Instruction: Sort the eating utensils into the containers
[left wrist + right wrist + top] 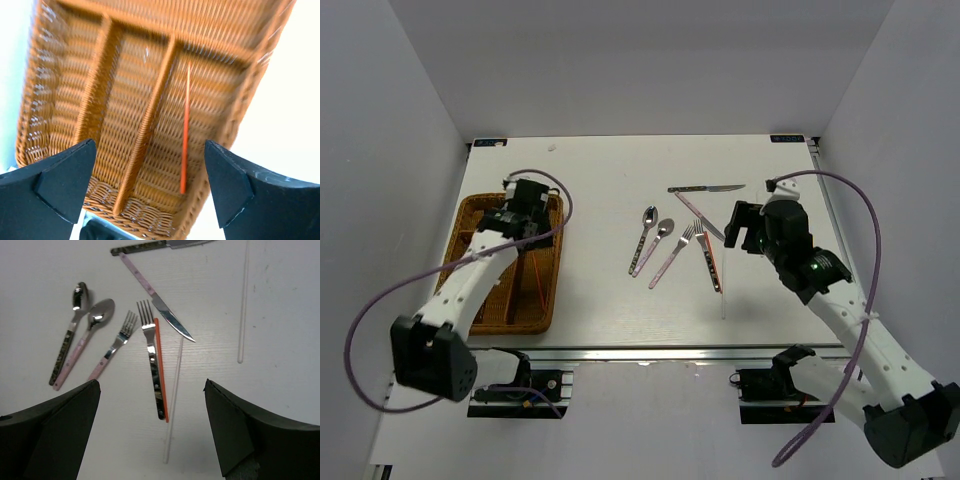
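White desk (280, 340); my left tool (150, 150) released above wicker tray (35, 110); my right tool (152, 385), also released, could pinch fork (152, 365) and touching red chopstick (161, 370) together

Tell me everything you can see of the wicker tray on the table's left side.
The wicker tray is rectangular, brown woven cane with raised walls and rounded corners. Woven dividers form three long slots and one crosswise end slot. It lies flat on the white table, at its left. One red chopstick lies lengthwise in the rightmost long slot. The open left gripper hovers above.
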`<state>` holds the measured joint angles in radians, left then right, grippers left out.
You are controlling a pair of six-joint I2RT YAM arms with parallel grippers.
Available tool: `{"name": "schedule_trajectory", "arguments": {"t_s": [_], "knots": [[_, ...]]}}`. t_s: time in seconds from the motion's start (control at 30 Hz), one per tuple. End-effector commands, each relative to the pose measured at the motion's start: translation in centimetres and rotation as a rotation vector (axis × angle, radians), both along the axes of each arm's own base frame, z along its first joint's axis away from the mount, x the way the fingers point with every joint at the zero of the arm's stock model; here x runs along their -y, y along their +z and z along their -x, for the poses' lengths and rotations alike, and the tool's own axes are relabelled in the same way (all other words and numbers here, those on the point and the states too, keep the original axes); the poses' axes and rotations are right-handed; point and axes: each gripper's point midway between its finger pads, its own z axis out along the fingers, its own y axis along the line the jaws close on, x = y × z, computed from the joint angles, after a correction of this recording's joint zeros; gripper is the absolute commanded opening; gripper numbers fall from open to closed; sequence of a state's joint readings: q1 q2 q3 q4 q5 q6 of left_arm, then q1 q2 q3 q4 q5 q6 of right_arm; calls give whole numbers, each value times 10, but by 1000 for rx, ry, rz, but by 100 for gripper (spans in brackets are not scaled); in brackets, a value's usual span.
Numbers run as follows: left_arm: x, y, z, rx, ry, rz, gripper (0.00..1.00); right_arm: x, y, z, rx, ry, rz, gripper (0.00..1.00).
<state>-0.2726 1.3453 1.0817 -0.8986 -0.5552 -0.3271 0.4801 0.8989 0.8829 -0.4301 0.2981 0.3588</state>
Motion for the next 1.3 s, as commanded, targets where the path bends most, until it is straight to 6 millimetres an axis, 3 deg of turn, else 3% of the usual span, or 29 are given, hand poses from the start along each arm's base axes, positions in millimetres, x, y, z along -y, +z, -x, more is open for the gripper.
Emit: {"name": "schedule_trajectory", "arguments": {"t_s": [0.0,0.03,0.1,0.13,0.23,0.27,0.33,0.37,0.43,0.47,0.53,0.57,0.63,0.67,0.83,1.07,1.17,1.2,1.27], "knots": [[-1,92,3,305,35,87,98,17,-3,-15,-39,-64,27,89],[0,107,7,351,32,118,98,28,-5,-21,-46,-79,32,89],[0,156,22,511,24,189,98,32,-13,-33,-59,-67,25,89],[-1,172,29,559,20,212,98,50,-18,-39,-66,-101,52,89],[0,235,59,753,-40,301,98,77,-39,-60,-105,-150,90,89],[5,250,67,789,-94,331,98,80,-56,-65,-162,-143,95,88],[8,290,93,920,-162,387,98,78,-64,-75,-188,-104,58,88],[15,302,101,953,-216,420,98,80,-80,-81,-227,-110,64,87],[17,329,124,1046,-267,465,98,85,-93,-92,-252,-126,69,86],[18,336,131,1069,-284,482,98,86,-116,-96,-316,-127,76,83],[21,350,144,1105,-321,508,98,91,-125,-112,-342,-148,94,82],[20,353,148,1117,-319,521,98,93,-150,-113,-423,-153,114,81],[22,352,151,1114,-336,533,98,101,-155,-128,-444,-174,149,78],[22,350,152,1111,-342,530,98,103,-172,-126,-501,-176,158,76],[18,330,149,1069,-323,498,98,99,-194,-133,-569,-144,143,65],[30,320,141,1027,-365,522,98,103,-241,-102,-739,-152,154,21],[40,314,137,998,-400,544,98,96,-243,-95,-754,-133,117,0],[44,309,134,979,-411,551,98,94,-240,-94,-749,-133,108,0],[56,304,130,959,-458,586,98,91,-213,-102,-671,-138,77,0]]}}
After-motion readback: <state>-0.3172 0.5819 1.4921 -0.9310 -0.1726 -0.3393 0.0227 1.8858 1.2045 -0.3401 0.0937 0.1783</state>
